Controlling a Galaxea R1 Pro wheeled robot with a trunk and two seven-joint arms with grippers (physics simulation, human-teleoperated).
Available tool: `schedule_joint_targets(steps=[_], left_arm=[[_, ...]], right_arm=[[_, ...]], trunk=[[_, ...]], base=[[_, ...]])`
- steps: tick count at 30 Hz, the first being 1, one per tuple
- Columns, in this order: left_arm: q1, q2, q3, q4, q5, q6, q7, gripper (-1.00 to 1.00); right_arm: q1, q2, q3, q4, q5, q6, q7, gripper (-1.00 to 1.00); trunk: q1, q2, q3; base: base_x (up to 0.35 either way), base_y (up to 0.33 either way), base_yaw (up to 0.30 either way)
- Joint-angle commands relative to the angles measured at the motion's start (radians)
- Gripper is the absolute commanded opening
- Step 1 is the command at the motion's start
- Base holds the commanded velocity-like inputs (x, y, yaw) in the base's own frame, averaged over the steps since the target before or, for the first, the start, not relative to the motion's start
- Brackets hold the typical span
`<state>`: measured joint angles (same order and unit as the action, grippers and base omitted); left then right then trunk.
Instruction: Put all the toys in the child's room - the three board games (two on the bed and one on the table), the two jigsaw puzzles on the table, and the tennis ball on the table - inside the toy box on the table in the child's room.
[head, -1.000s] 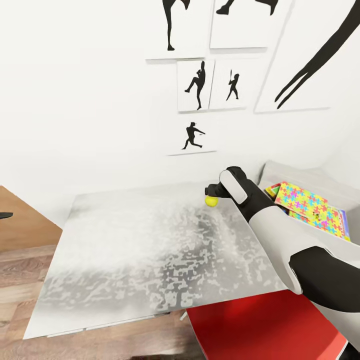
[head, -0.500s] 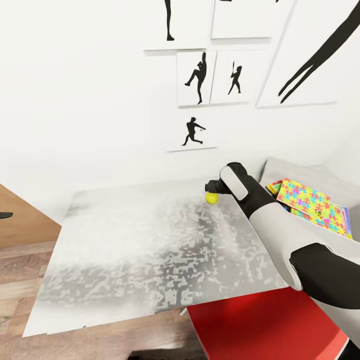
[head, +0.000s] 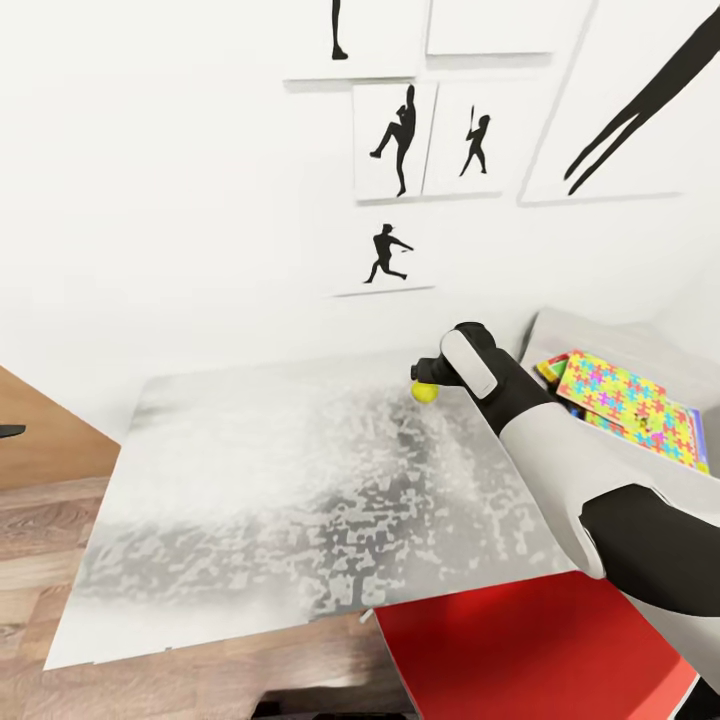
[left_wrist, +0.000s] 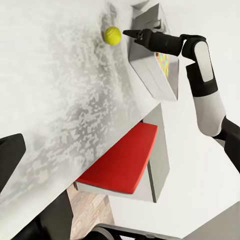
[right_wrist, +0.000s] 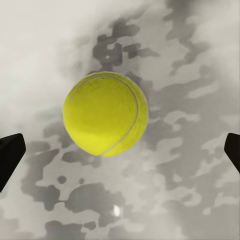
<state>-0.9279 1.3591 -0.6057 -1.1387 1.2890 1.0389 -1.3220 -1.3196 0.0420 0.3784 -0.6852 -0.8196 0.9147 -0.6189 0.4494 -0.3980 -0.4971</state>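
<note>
In the head view the right arm (head: 560, 450) hides the near wall of the toy box (head: 600, 335), whose far end runs off the picture's edge. The board games under the top jigsaw puzzle (head: 630, 405) show as thin edges, too covered to tell apart. The right gripper's fingertips (right_wrist: 11, 155) are cropped at both sides of its wrist view.

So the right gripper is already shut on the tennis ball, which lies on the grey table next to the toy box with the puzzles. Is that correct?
Not quite. The right gripper is open, not shut on the tennis ball: in the right wrist view its fingers stand wide apart, clear of the ball. The rest holds: the ball lies on the grey table, near the toy box with the puzzles.
</note>
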Motion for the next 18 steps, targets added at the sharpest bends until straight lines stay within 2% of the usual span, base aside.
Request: schedule_joint_targets(steps=[1,18], left_arm=[[-0.006,0.001,-0.008,0.001,0.004,0.008,-0.003,1.00],[-0.006,0.003,-0.008,0.001,0.003,0.008,-0.003,1.00]], right_arm=[[-0.001,-0.001,0.004,-0.001,-0.011,0.001,-0.010,1.00],[-0.023,0.005,0.004,-0.001,-0.012,0.002,-0.010,1.00]], trunk=[[0.001,-0.002,-0.003],[0.001,-0.002,-0.031]], base=[[0.000,0.000,0.000],[0.000,0.000,0.000]])
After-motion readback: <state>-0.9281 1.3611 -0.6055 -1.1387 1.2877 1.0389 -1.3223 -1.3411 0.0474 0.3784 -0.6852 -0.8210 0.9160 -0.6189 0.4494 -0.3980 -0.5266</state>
